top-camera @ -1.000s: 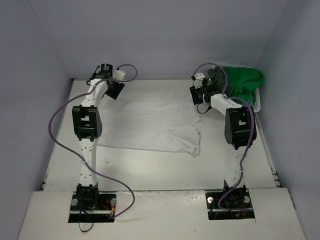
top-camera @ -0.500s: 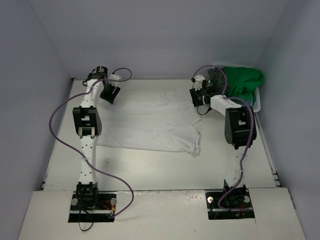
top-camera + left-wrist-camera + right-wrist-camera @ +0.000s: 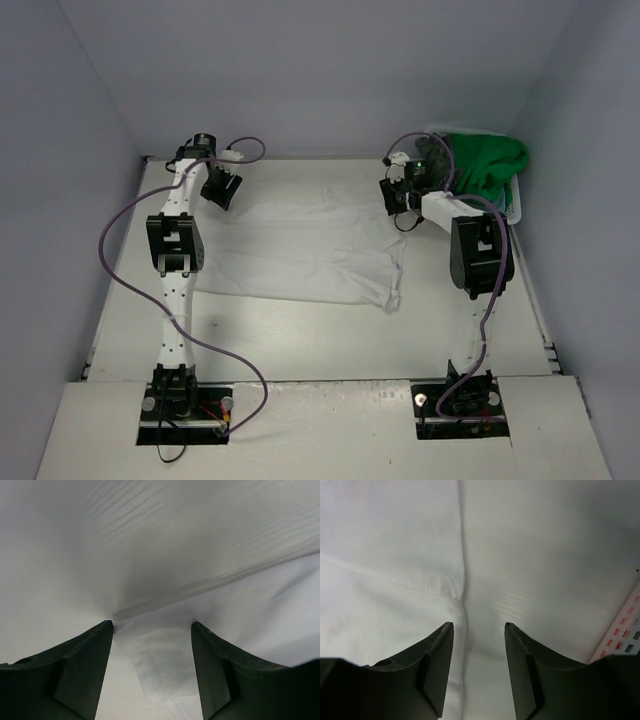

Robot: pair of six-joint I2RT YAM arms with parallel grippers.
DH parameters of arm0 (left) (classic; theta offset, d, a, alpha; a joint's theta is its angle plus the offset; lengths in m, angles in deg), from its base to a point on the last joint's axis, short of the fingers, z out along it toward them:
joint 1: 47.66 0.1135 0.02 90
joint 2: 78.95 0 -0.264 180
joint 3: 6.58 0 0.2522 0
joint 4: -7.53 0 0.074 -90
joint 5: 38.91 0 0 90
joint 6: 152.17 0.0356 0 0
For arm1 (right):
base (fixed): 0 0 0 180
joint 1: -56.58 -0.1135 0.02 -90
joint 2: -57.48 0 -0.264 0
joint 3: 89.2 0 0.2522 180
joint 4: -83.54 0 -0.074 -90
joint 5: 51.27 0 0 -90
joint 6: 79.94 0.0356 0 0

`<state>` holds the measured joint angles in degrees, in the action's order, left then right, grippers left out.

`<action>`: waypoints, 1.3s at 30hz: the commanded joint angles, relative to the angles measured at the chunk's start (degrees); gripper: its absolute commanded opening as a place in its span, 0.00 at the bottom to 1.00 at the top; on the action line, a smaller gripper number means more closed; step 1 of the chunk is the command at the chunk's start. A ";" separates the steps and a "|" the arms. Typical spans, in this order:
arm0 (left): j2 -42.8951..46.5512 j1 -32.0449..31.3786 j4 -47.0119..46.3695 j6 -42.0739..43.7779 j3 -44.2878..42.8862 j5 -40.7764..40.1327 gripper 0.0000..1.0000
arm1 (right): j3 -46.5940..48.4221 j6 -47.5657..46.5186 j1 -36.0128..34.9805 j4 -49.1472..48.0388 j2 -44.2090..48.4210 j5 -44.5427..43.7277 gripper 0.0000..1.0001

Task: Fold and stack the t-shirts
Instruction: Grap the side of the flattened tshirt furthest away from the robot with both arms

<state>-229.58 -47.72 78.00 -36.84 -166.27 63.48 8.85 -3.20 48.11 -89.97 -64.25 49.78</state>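
The white t-shirt (image 3: 305, 245) lies spread flat on the table. My left gripper (image 3: 218, 192) hangs open over its far left corner; in the left wrist view the shirt's edge (image 3: 155, 655) lies between the two open fingers (image 3: 80, 670). My right gripper (image 3: 400, 200) is open at the shirt's far right edge; in the right wrist view the cloth edge (image 3: 462, 600) runs between its fingers (image 3: 435, 665). The bright green shirt (image 3: 490, 165) and a dark grey one (image 3: 432, 152) are heaped in the basket at the back right.
The white laundry basket (image 3: 516, 205) stands at the back right corner; its perforated wall shows in the right wrist view (image 3: 625, 635). Grey walls close in the table on three sides. Purple cables loop beside both arms.
My left gripper has moved down towards the shirt's far edge. My right gripper has shifted only slightly. The shirt lies as before.
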 commanded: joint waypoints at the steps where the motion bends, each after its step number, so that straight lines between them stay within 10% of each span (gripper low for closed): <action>1: 1.04 -0.21 -0.28 0.70 -1.03 0.80 0.58 | -0.27 0.77 0.65 -3.37 5.71 1.17 0.42; 12: 0.25 -0.21 -2.48 -0.62 0.38 2.03 0.23 | -0.97 1.22 0.91 -4.07 5.54 3.54 0.41; 39: 6.92 -0.21 -8.72 -4.49 13.21 4.05 0.00 | 35.06 0.95 0.30 1.29 -20.99 15.67 0.52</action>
<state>-224.88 -47.92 67.97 -40.36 -155.25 66.78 39.39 -3.50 48.66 -88.68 -84.01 64.19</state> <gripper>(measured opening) 0.009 0.521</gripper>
